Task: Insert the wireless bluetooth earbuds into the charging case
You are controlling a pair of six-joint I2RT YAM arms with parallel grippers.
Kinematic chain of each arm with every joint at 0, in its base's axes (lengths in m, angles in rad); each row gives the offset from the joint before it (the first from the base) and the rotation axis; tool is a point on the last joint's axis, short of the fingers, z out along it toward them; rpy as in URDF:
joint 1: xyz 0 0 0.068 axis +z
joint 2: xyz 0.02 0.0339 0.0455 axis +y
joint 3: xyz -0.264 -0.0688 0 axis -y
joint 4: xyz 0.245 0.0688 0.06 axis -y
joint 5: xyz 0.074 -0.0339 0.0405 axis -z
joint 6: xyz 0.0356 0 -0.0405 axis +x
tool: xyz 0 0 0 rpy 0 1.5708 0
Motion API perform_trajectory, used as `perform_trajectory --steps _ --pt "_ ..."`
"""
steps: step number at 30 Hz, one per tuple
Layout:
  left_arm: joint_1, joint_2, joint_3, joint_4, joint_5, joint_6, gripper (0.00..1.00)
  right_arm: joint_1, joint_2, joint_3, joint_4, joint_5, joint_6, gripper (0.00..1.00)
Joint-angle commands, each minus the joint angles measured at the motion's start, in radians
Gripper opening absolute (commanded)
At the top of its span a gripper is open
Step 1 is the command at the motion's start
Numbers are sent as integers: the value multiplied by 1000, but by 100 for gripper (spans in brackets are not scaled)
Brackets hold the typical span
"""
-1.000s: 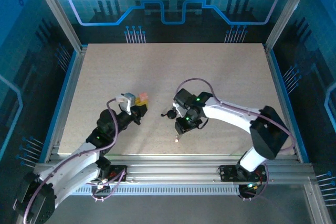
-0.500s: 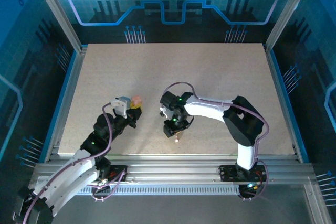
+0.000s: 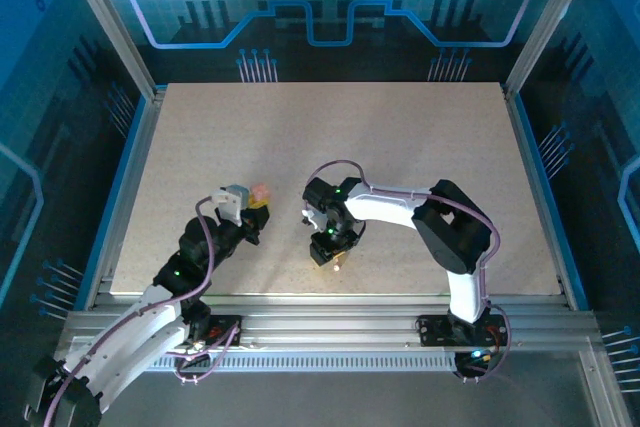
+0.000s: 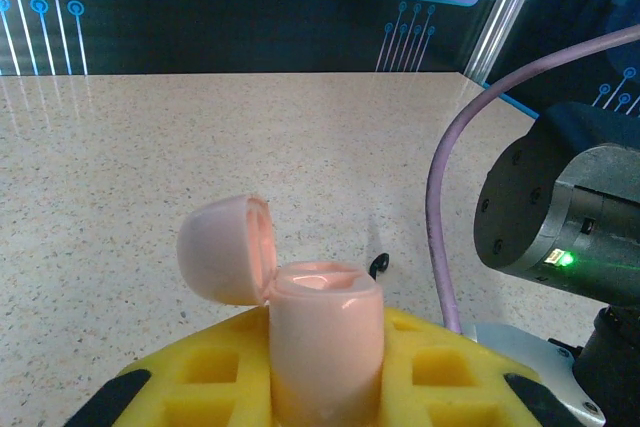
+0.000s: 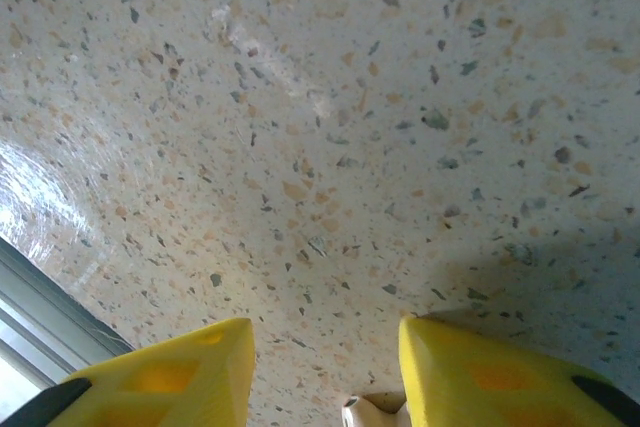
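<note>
Okay, left side first: my left fingers (image 3: 257, 207) are clamped tight on the charging case (image 4: 325, 337), which stands upright between the 2 yellow pads at the bottom middle of the left wrist view. Its lid (image 4: 222, 250) is flipped open, hanging off the hinge on the left of the body, and the pink hollow on top is showing. In the top view the case sits left of centre, about halfway down the frame, over the speckled bench (image 3: 330, 137).

Now the right: my right fingers (image 3: 324, 253) point down at the bench just below centre of the top view, near the case and to its right. In the right wrist view the 2 yellow tips stand apart with bare bench between them, gripping nothing. 1 whitish earbud (image 5: 372, 410) peeks in at the bottom edge there, in the gap and closer to the right-hand tip; whether it touches that tip I cannot tell. From above it is a pale speck just lower right of those fingers. My right arm (image 4: 560, 207) looms at the right of the left wrist view, a purple cable (image 4: 445, 197) curving beside it.
</note>
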Motion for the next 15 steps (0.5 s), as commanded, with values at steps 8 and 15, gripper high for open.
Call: perform_trajectory --steps 8,15 --pt "-5 -12 -17 14 -7 5 17 11 -57 -63 -119 81 -55 44" --pt "-4 -12 -17 18 -3 4 17 12 -100 -97 -141 88 -64 43"
